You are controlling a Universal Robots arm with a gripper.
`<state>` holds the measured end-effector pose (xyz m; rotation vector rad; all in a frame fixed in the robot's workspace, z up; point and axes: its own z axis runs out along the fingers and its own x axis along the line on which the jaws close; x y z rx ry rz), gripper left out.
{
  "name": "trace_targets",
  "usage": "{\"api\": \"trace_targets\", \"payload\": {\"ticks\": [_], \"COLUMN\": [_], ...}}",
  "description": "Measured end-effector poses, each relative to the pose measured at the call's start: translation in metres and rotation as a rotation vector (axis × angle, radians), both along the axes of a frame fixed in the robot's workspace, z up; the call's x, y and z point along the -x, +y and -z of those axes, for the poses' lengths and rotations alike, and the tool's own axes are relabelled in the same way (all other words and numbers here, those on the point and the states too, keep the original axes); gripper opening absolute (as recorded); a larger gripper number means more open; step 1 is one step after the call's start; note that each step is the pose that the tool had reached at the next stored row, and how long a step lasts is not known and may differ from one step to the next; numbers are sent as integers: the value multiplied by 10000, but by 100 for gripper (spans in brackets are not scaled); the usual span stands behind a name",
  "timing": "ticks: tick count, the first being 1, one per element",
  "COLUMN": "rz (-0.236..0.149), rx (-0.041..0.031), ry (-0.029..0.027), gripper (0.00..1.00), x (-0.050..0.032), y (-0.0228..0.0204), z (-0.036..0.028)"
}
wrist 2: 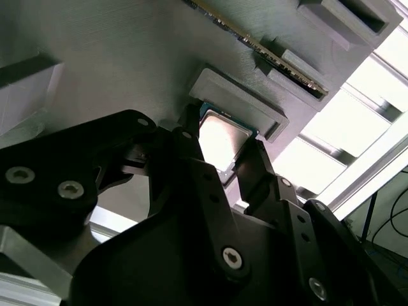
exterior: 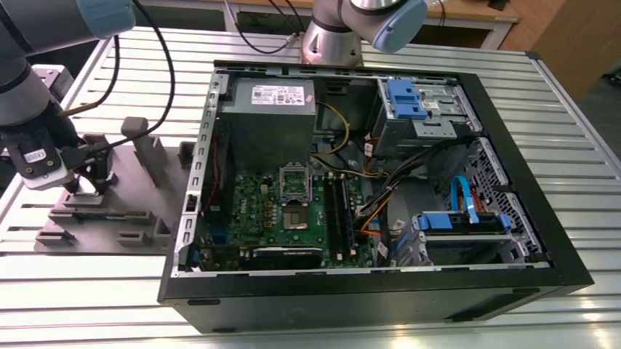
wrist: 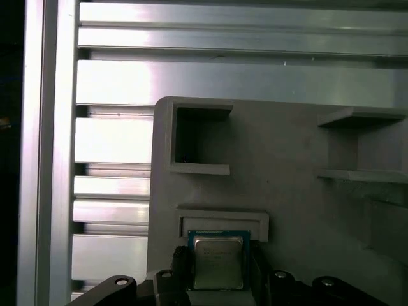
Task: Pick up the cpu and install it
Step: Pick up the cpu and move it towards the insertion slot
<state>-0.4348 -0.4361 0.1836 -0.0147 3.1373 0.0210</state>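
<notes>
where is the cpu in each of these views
First wrist view: the cpu lies against a raised ledge of the grey fixture plate.
Second wrist view: the cpu lies against the same ledge.
Exterior view: too small to make out; the gripper is down on the fixture plate, at the exterior view's left of the computer case.
Shared landmark: the grey fixture plate.

Your arm [exterior: 25, 83] comes down at the exterior view's left, wrist bent, gripper [exterior: 86, 182] pointing straight down. Its base [exterior: 330, 43] stands upright, far side. In both wrist views the two black fingers [wrist 2: 190, 150] sit close together, pressed to opposite edges of the cpu [wrist: 218, 261]
</notes>
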Motion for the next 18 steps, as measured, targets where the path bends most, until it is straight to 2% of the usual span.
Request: {"api": "trace_targets", "payload": {"ticks": [13, 15, 16, 18], "rz": [0, 0, 0, 0], "rx": [3, 4, 4, 4], "ry": [-2, -2, -1, -2], "gripper": [47, 48, 55, 55], "x": [0, 0, 0, 0], "y": [0, 0, 0, 0], "z": [2, 2, 2, 2]}}
